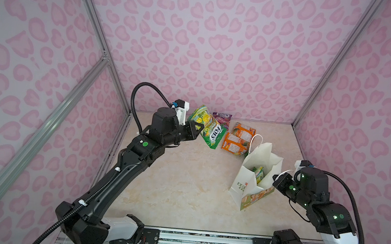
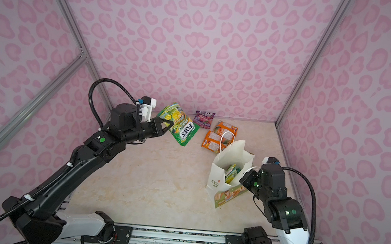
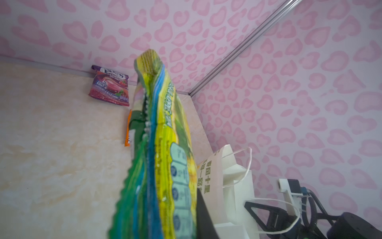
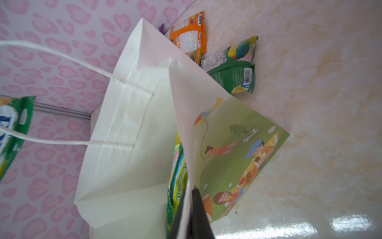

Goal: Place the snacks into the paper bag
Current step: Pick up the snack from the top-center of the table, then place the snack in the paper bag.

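Walls: pale lilac with a pink heart-blotch pattern. Bench: cream with faint beige marbling. Paper bag: white with green lettering, a green-and-orange cartoon band at the base and white cord handles. FOX'S packet: yellow-green with dark lettering on a white label. Purple packet: purple and red. Orange packet and second orange packet: orange with pale panels. Dark green packet: dark green with a multicoloured end.

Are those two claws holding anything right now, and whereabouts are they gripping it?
Left gripper pinches a FOX'S packet by one edge, up in the air. Right gripper pinches the paper bag by its top rim.
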`<state>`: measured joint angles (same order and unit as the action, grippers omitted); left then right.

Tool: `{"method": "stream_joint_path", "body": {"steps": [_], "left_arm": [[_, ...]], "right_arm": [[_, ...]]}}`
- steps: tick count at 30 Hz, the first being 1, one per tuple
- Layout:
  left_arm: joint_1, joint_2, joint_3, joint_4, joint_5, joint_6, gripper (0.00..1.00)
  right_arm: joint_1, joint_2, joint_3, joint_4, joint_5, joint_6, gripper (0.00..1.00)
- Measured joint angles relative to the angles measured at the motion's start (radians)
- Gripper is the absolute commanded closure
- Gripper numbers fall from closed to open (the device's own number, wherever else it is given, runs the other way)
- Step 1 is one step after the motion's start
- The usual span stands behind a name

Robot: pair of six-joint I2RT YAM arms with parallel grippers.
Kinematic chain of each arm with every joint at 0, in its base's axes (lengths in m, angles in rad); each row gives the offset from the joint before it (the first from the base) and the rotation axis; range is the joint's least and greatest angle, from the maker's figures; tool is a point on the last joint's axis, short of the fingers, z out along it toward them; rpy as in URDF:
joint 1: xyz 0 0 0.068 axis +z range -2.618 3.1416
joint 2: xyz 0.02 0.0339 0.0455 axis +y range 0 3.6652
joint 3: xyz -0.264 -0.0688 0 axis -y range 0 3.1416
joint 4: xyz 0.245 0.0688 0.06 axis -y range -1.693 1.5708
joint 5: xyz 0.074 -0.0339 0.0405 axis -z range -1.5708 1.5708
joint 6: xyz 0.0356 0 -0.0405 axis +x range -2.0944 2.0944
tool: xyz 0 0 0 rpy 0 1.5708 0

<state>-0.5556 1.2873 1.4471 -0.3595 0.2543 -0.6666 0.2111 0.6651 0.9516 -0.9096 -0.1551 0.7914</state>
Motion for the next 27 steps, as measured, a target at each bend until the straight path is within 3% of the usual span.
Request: {"method": "stream_joint_path", "body": {"steps": [9,17,22,27], "left_arm": [[-0.24,0.146,0.291,-0.103,-0.13,0.119,0.97],[-0.463,0.404,0.621,-0.239,-0.244,0.268,0.97],[-0.536,0.536,0.789,-0.333,-0.296,0.343,0.97],[-0.593,0.598,0.824,-0.387,-0.332,0.391,0.97]], "right_arm": [[0.0,-0.01,0.0,-0.003,-0.002,-0.001,1.0],[0.0,-0.032,0.018,-0.045,0.01,-0.002,1.0],[0.0,-0.042,0.03,-0.074,0.024,-0.003,1.0],[0.0,-0.054,0.032,-0.095,0.032,-0.003,1.0]]}}
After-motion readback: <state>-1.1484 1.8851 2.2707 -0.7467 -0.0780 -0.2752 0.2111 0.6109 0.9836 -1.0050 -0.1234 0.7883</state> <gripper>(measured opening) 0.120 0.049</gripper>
